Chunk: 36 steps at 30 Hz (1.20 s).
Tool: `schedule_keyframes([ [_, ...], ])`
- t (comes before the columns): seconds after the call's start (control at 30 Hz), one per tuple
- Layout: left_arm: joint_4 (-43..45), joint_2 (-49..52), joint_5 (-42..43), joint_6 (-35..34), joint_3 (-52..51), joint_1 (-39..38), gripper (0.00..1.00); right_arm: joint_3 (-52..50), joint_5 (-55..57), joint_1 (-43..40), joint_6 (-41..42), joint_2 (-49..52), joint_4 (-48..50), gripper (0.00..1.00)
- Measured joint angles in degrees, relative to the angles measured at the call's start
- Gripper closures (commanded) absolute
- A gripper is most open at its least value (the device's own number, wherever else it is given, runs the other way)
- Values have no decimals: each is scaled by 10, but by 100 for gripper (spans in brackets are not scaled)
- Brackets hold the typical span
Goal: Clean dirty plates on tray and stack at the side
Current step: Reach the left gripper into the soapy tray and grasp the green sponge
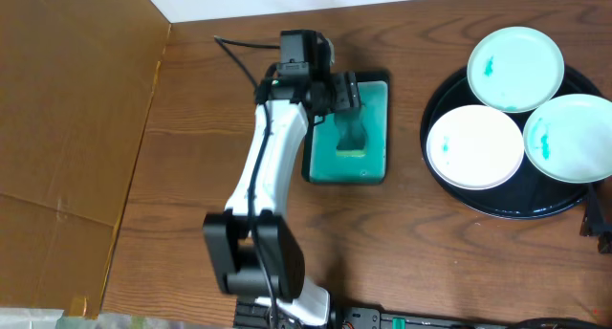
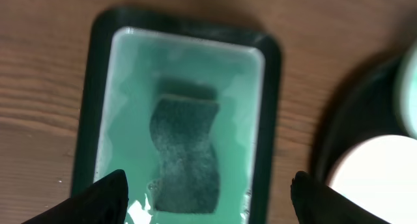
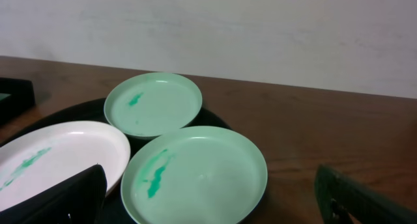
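While the left gripper (image 2: 208, 208) hangs wide open and empty above one wavy-edged sponge (image 2: 186, 155) in a rectangular teal dish (image 2: 270, 120) left of the tray (image 1: 507, 207), we count three round, shallow plates (image 1: 474, 145), teal-smeared, on that glossy black tray. Right gripper (image 3: 215, 208), also spread wide and empty, faces them. Table (image 1: 191, 176) beneath: brown wood grain.

On the tray (image 3: 62, 114) lie three teal-smeared plates: a far plate (image 3: 153, 105), a near plate (image 3: 195, 175) and a left plate (image 3: 58, 155). The gripper (image 3: 210, 173) is spread wide.
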Motion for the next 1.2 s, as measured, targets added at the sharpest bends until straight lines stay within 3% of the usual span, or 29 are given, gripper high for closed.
schedule_keyframes([
  [0.37, 2, 102, -12, -33, 0, 0, 20, 0, 0, 0, 0, 0, 0, 1],
  [0.43, 3, 118, -13, -42, 0, 0, 34, 0, 0, 0, 0, 0, 0, 1],
  [0.47, 3, 126, -14, -48, 0, 0, 34, 0, 0, 0, 0, 0, 0, 1],
  [0.73, 4, 189, -15, -60, 0, 0, 33, 0, 0, 0, 0, 0, 0, 1],
  [1.03, 9, 193, -15, -62, 0, 0, 37, 0, 0, 0, 0, 0, 0, 1],
  [1.13, 9, 193, -14, -61, 0, 0, 60, 0, 0, 0, 0, 0, 0, 1],
  [1.17, 8, 193, -15, -61, 0, 0, 77, 0, 0, 0, 0, 0, 0, 1],
  [1.2, 8, 193, -14, -61, 0, 0, 87, 0, 0, 0, 0, 0, 0, 1],
])
